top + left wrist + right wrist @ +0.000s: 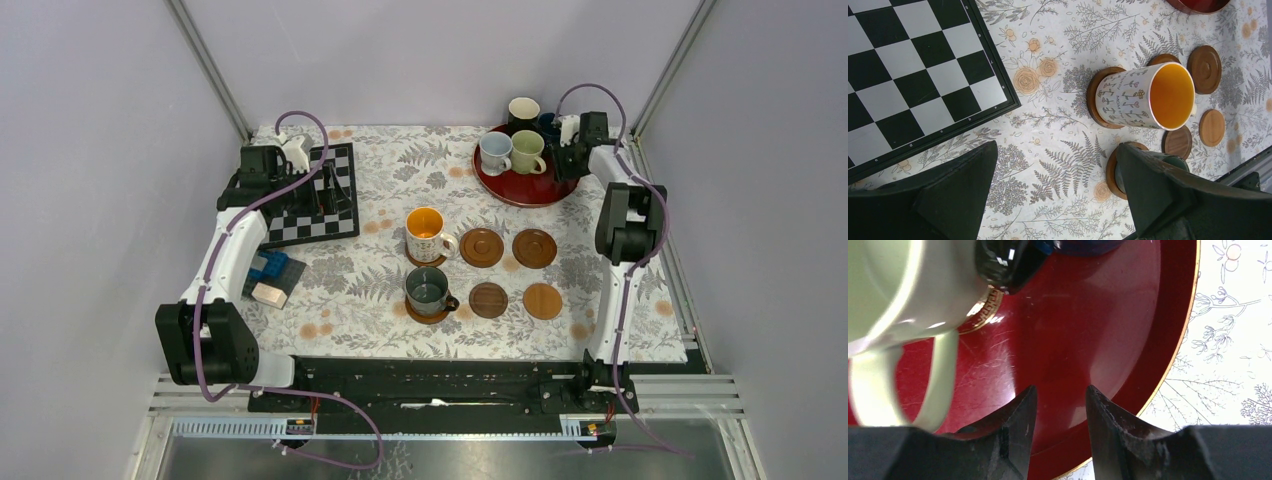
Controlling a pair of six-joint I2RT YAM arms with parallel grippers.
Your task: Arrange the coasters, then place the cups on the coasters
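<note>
Six wooden coasters lie in a two-by-three grid. The orange-inside white cup (425, 234) (1148, 97) and the dark grey-green cup (428, 290) each stand on one; several coasters (482, 247) (1204, 69) are bare. On the red tray (545, 188) (1073, 330) stand the pale blue-white cup (494, 153), pale green cup (527, 152) (913, 285), black cup (523, 112) and navy cup (548, 125). My right gripper (562, 160) (1060, 388) hovers low over the tray, just right of the green cup's handle, open with nothing between its fingers. My left gripper (330, 187) (1057, 146) hangs wide open over the chessboard's edge.
A black-and-white chessboard (315, 200) (908, 75) lies at the back left. Small blue and wooden blocks (272, 275) sit by the left arm. A floral cloth (380, 170) covers the table, and grey enclosure walls with metal posts close it in on three sides.
</note>
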